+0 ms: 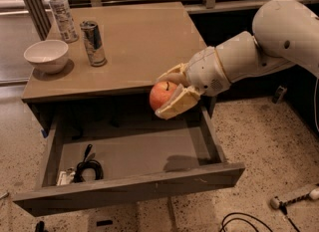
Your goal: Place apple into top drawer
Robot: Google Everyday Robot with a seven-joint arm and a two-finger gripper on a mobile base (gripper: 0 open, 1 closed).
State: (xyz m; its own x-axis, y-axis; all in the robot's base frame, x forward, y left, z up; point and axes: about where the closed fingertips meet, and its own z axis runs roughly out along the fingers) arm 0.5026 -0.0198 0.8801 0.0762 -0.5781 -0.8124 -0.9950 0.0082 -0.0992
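Note:
My gripper point(168, 92) is shut on the apple point(161, 94), a round red-orange fruit with yellowish patches. It holds the apple in the air just past the table's front edge, above the right part of the top drawer point(129, 188). The drawer is pulled wide open below the table top. My white arm reaches in from the right.
On the table point(134, 42) stand a white bowl point(46, 55), a silver can point(93, 43) and a clear water bottle point(61, 12), all at the left. A coiled black cable point(87, 168) lies in the drawer's left front corner. Cables and a power strip point(294, 196) lie on the floor at right.

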